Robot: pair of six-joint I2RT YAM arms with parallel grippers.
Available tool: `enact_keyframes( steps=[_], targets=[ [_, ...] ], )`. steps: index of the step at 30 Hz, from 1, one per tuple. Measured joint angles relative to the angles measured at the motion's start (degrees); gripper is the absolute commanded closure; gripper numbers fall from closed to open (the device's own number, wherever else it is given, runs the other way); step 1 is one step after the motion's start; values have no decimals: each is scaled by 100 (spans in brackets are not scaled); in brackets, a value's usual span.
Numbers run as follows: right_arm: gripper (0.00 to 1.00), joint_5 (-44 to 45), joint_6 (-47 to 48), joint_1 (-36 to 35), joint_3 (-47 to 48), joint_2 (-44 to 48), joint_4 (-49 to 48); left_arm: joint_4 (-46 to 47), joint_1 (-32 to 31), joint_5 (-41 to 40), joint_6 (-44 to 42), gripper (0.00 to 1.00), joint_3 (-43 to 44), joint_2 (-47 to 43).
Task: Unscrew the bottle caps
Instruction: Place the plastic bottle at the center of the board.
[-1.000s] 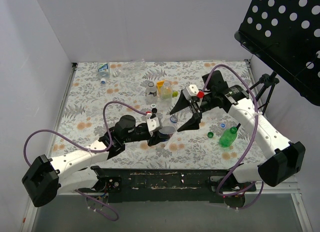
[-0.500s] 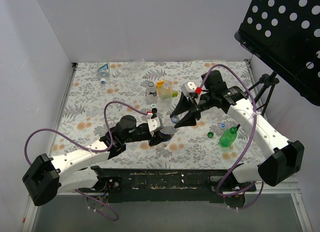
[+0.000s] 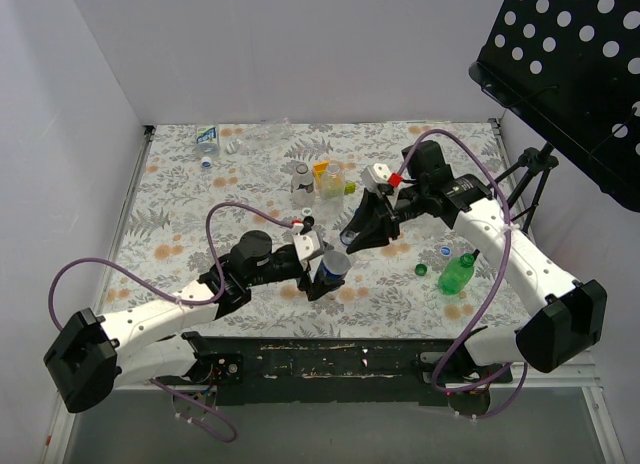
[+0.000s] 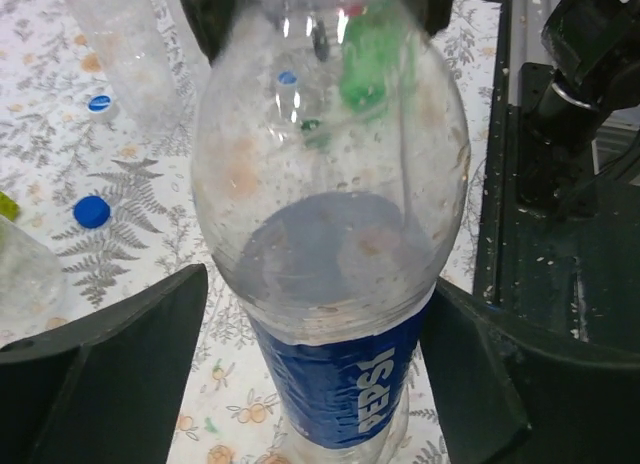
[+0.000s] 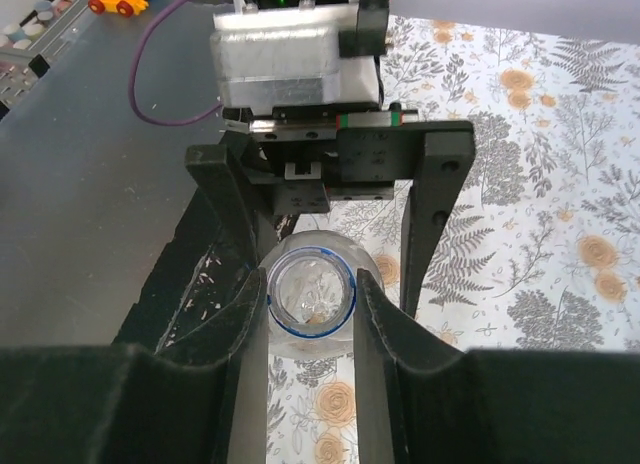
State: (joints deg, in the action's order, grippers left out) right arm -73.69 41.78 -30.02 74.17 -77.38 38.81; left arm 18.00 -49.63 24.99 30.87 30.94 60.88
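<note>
A clear bottle with a blue Pepsi label (image 4: 345, 374) is held upright above the flowered table between the two arms. My left gripper (image 4: 312, 284) is open around its lower body, with a gap on each side. My right gripper (image 5: 311, 284) comes from the side and is shut on the bottle's neck (image 5: 311, 329); both fingers touch the blue ring round its open mouth, which bears no cap. In the top view the bottle (image 3: 333, 267) sits between the left gripper (image 3: 325, 277) and the right gripper (image 3: 350, 242). Loose bottle caps lie about: blue (image 4: 91, 211), blue (image 3: 445, 251), green (image 3: 421, 270).
A green bottle (image 3: 457, 274) lies at the right. A clear bottle (image 3: 301, 189) and a yellowish one (image 3: 330, 180) stand behind the grippers, and more clear bottles (image 3: 208, 136) lie at the far left. A black perforated stand (image 3: 570, 64) overhangs the right side.
My left gripper, shut on the bottle before, has opened. My right gripper closed from wide open onto the bottle's neck.
</note>
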Motion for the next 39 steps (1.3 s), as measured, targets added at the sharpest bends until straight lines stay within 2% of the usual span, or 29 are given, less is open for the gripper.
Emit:
enact_keyframes(
  steps=[1,2,8,12,18,28,39],
  targets=[
    [99,13,-4,24,-39,0,4,-15,0,-52,-17,4,0,-28],
    [99,28,-7,46,-90,4,4,-46,0,-107,-44,2,0,-70],
    [99,463,-48,525,-374,184,20,-544,2,-533,-369,2,59,-546],
    [99,1207,-229,1014,-380,448,-68,-1161,4,-1075,-649,2,184,-997],
    [99,2479,-916,1445,-348,514,-739,-1637,28,-2157,-861,2,55,-1644],
    [99,3630,-1491,1458,855,-844,-1360,-1628,46,-3215,-789,2,-702,-2310],
    [99,3742,-1613,1458,2085,-2090,-1368,-1547,79,-3449,-802,2,-702,-2037]
  ],
)
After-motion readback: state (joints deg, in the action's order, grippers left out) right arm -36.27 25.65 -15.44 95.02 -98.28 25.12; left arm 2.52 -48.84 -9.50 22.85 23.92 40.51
